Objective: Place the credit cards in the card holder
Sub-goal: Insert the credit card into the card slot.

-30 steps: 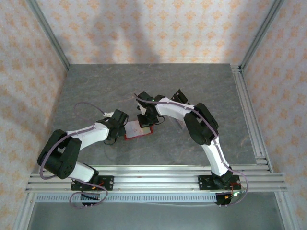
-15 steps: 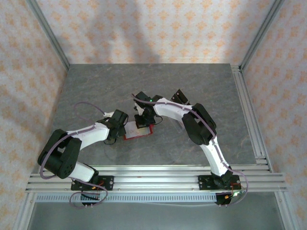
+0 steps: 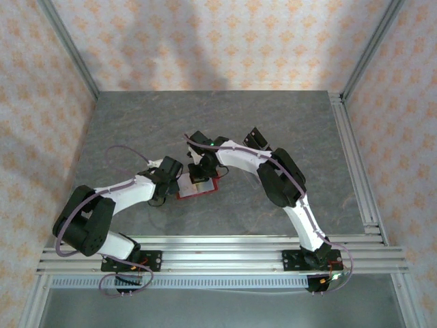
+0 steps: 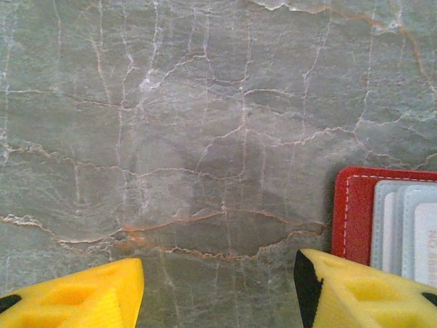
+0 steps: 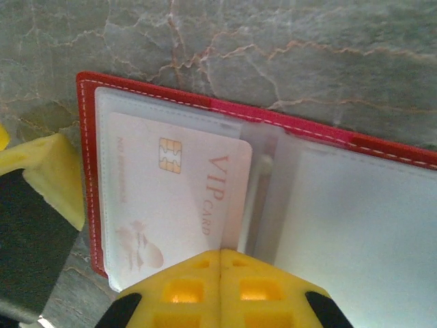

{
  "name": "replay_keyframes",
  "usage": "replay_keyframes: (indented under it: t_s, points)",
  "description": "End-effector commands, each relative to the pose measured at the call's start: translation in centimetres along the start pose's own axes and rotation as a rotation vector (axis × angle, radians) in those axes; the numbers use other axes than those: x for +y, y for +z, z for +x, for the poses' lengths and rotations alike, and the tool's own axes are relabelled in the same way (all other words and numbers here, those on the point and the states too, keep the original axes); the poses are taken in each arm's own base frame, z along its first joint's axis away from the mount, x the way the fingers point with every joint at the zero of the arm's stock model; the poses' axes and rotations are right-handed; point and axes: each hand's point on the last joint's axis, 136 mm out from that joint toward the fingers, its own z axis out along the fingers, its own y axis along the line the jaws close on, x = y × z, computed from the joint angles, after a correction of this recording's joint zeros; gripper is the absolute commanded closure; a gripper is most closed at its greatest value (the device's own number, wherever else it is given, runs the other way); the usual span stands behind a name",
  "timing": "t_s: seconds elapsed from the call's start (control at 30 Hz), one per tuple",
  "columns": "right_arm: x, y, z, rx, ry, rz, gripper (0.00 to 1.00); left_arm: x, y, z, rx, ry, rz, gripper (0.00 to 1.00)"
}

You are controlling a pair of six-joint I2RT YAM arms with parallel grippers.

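Your left arm reaches in low from its base toward table centre, left gripper (image 3: 176, 184) at the left edge of the red card holder (image 3: 199, 188). Its jaws are spread wide with only bare grey marbled tabletop (image 4: 205, 137) between them. In the left wrist view one yellow fingertip (image 4: 355, 287) sits right at the holder's stitched corner (image 4: 349, 212); I can't tell whether it's touching or just above. Stepped pale layers (image 4: 410, 232) show inside that corner: cards or sleeves, can't tell which. Your right arm arcs over from the right, elbow high, wrist pointing down, right gripper (image 3: 199, 175) directly over the holder. Its jaws are clenched tip to tip (image 5: 220, 273), nothing visible between them. The holder lies open and flat (image 5: 143, 92). A pinkish VIP card (image 5: 171, 191) with a chip sits in the clear left pocket, its near edge under your closed right tips, just left of the fold.
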Motion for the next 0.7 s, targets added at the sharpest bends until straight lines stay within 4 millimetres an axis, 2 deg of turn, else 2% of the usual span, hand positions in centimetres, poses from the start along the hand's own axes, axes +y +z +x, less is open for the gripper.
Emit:
replay_keyframes:
  t_s: [0.0,0.33,0.67]
  points:
    - [-0.2,-2.5,-1.1,-0.067,0.002,0.019,1.00,1.0,-0.5,0.0,-0.015,-0.001,-0.043,0.39]
    - [-1.5,-0.8,-0.8,-0.035,0.013,0.046,1.00,1.1,0.1,0.5,0.001,0.002,-0.059,0.39]
    - [-0.5,0.3,-0.5,0.011,-0.009,0.022,1.00,1.0,0.6,0.7,0.011,0.004,-0.055,0.39]
